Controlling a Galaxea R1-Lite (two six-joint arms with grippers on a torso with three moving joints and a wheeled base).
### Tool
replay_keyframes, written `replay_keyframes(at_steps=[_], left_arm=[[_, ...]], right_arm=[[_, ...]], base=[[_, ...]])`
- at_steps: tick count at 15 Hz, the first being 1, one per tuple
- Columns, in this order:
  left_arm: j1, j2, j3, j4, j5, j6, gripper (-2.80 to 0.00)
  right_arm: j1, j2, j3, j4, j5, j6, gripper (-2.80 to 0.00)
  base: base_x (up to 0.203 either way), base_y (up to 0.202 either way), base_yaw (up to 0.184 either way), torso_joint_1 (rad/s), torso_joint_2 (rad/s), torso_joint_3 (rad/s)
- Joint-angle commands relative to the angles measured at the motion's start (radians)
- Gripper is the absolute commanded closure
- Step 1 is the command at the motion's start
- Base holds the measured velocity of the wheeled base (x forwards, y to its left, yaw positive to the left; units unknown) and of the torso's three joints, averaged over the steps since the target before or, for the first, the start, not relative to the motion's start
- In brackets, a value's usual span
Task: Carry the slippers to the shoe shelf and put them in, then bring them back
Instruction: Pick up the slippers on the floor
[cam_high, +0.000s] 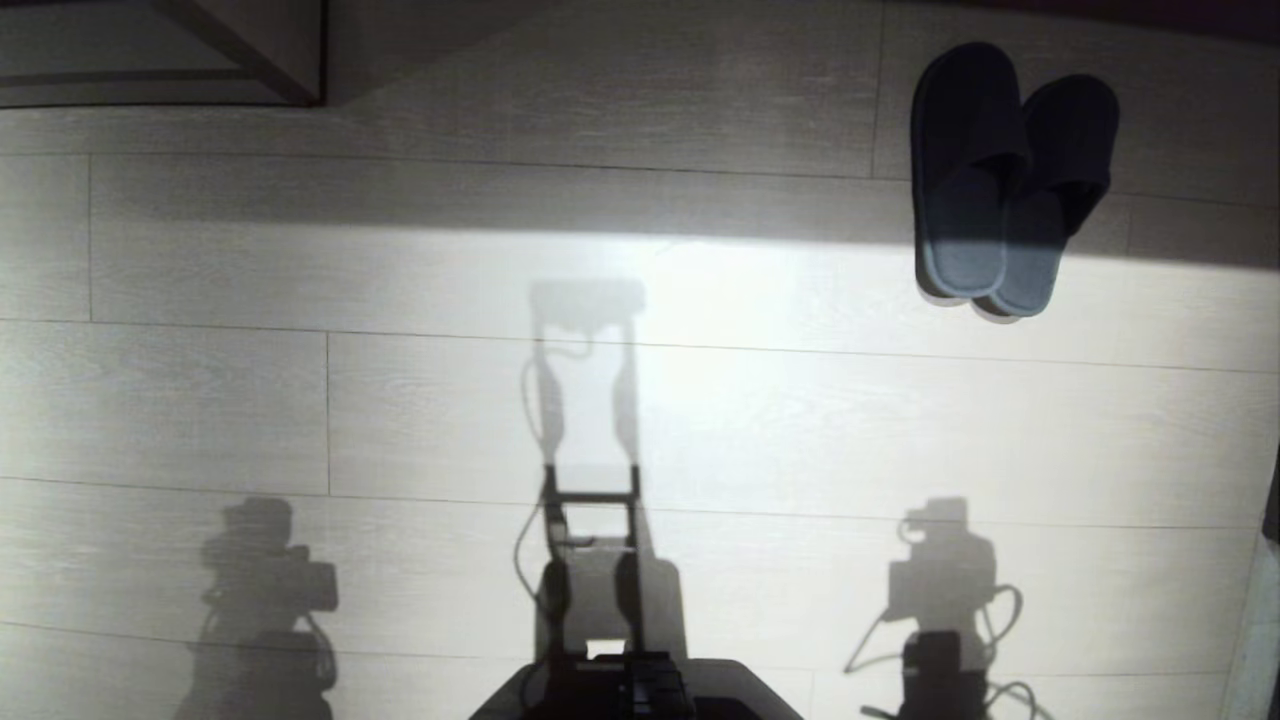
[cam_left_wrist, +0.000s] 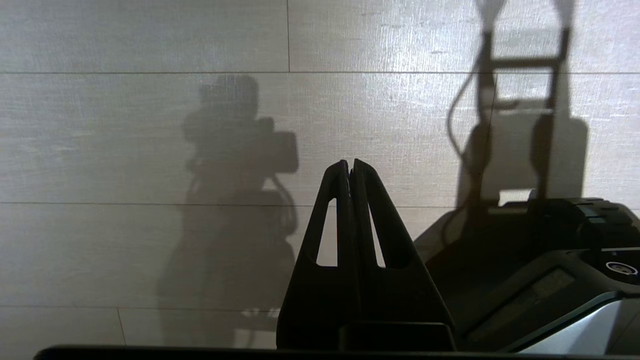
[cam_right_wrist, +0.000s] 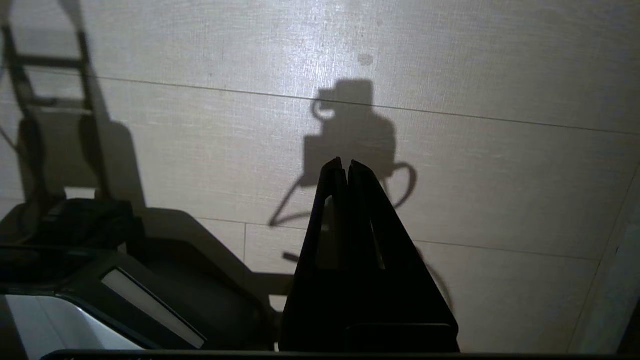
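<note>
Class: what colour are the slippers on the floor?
Dark slate-blue slippers, with lighter grey-blue insoles; the head view shows them best.

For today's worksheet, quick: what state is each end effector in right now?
Left end effector: closed, holding nothing, above bare floor.
Right end effector: closed, holding nothing, above bare floor.

Home: slippers (cam_high: 1005, 180) on wood-plank floor (cam_high: 700, 400)
</note>
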Motion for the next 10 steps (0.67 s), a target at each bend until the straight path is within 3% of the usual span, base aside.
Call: replay_keyframes(at_steps=[1,10], left_arm=[[0.000,0.001,0.000,0.000,-0.001,0.000,0.00],[0.000,0.001,0.000,0.002,-0.001,0.000,0.00]], right_arm=[[0.000,0.000,0.000,0.000,0.000,0.000,0.00],[0.000,0.000,0.000,0.000,0.000,0.000,0.00]], base=[[0.000,0.000,0.000,0.007,0.01,-0.198],[0.000,0.000,0.000,0.001,0.00,-0.165]])
